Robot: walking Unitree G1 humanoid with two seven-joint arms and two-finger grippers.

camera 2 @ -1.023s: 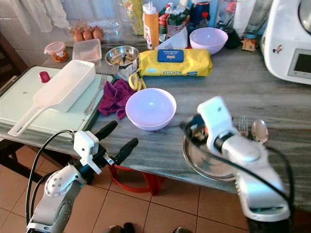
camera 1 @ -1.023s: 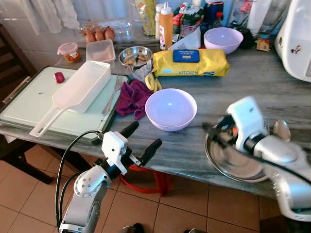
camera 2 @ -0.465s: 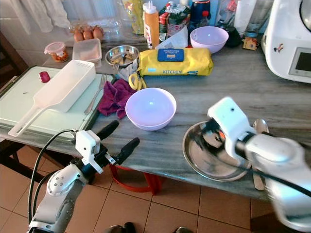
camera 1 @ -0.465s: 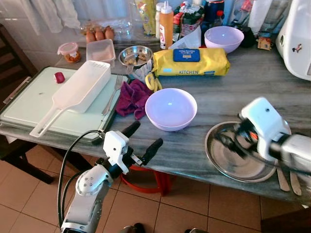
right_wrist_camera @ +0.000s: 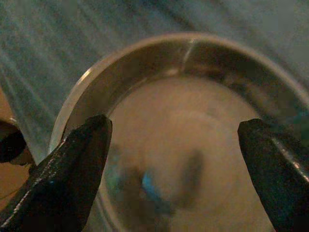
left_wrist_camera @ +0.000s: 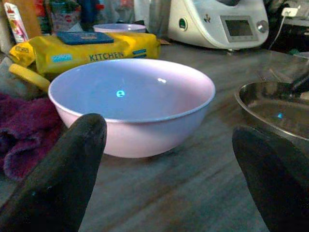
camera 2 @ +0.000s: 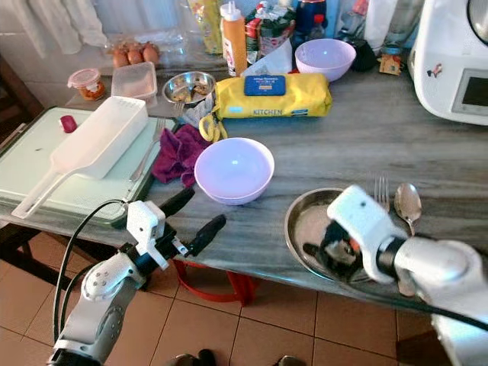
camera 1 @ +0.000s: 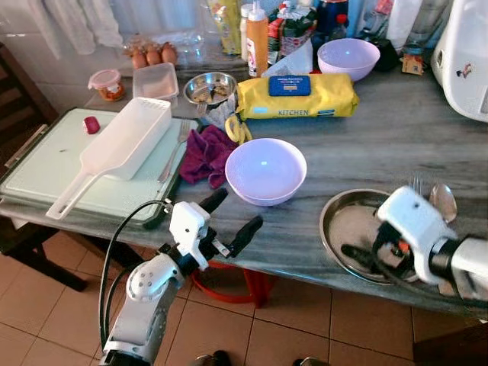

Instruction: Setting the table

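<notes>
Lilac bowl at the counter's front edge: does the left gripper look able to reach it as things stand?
Probably yes. The left gripper hangs open just off the counter edge, fingers pointed at the lilac bowl, with bare counter between them. The purple cloth lies to one side, out of the way.

Silver arms, white wrist housings, left claw with long black fingers, looping black cable

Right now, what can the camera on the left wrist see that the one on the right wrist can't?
Left wrist: the lilac bowl between that open gripper's fingers, with the yellow kitchen pack, purple cloth and white appliance around it. Right wrist: straight down into the steel plate between its own open fingers. Both share the steel plate and grey counter.
</notes>
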